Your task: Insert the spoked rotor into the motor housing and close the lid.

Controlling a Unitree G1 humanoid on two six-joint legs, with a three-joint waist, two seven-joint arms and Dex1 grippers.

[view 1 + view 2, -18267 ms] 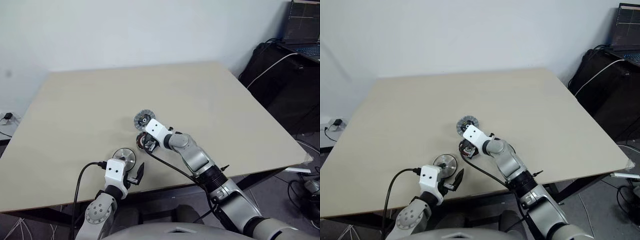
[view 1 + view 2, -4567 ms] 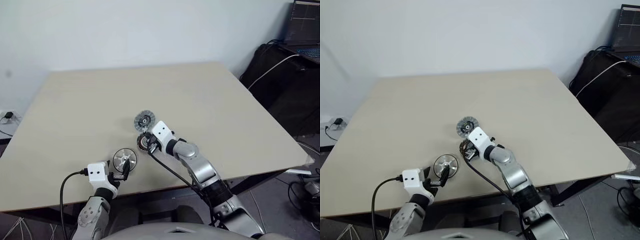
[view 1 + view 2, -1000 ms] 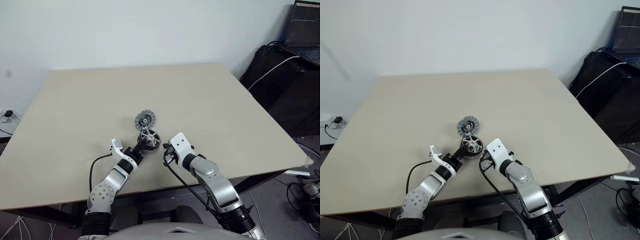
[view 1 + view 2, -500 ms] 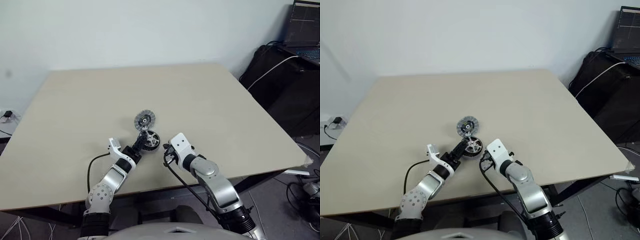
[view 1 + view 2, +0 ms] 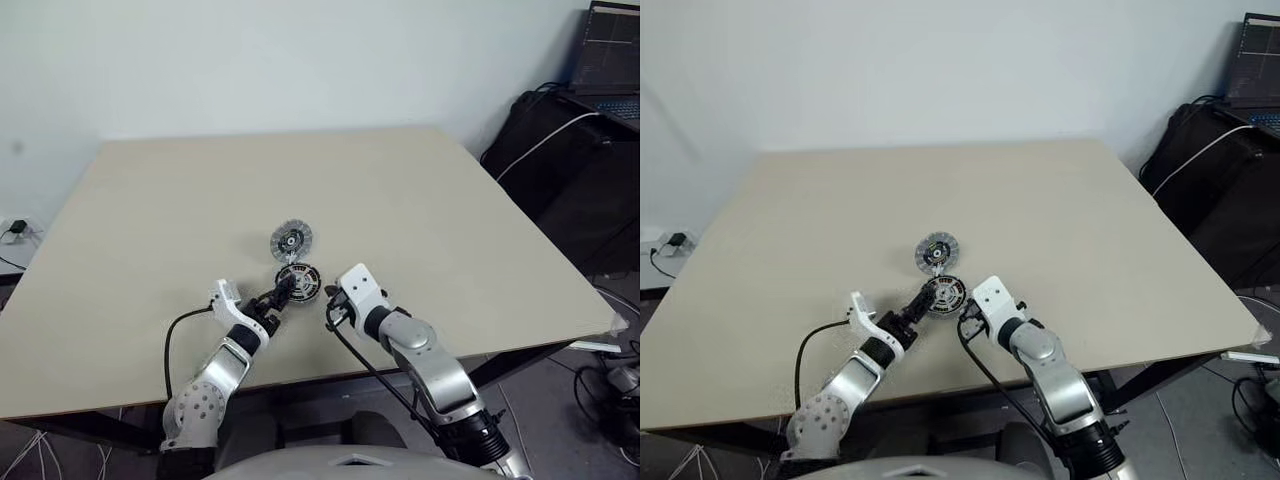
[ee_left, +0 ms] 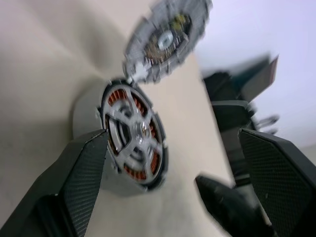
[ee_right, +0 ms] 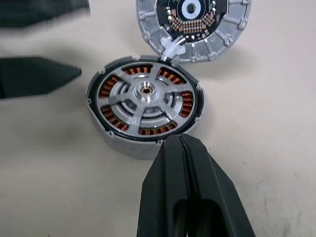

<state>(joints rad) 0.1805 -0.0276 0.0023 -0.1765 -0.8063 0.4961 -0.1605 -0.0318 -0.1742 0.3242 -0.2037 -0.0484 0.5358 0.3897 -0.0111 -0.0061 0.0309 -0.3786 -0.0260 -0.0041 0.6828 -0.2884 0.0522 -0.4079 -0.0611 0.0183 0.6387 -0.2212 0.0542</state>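
On the table point(image 5: 150, 220) your motor housing point(image 7: 145, 106) sits with the spoked rotor point(image 7: 146, 95) seated inside. The lid point(image 7: 192, 22) lies flat, touching its far edge. Your spread left gripper point(image 6: 173, 190) is the better placed; the right gripper point(image 7: 183, 163) is pressed together.

One shiny silver spoked metal rotor point(image 7: 146, 97), one round dark copper-wound housing point(image 7: 116, 143), one ribbed grey metal lid point(image 7: 193, 24) — all on one beige table point(image 5: 150, 220) — and two black-fingered grippers point(image 5: 917, 303) point(image 7: 183, 148).

The spoked rotor point(image 7: 146, 98) now sits inside the motor housing point(image 7: 116, 142). The left pincer point(image 5: 277, 297) has let go and opened.
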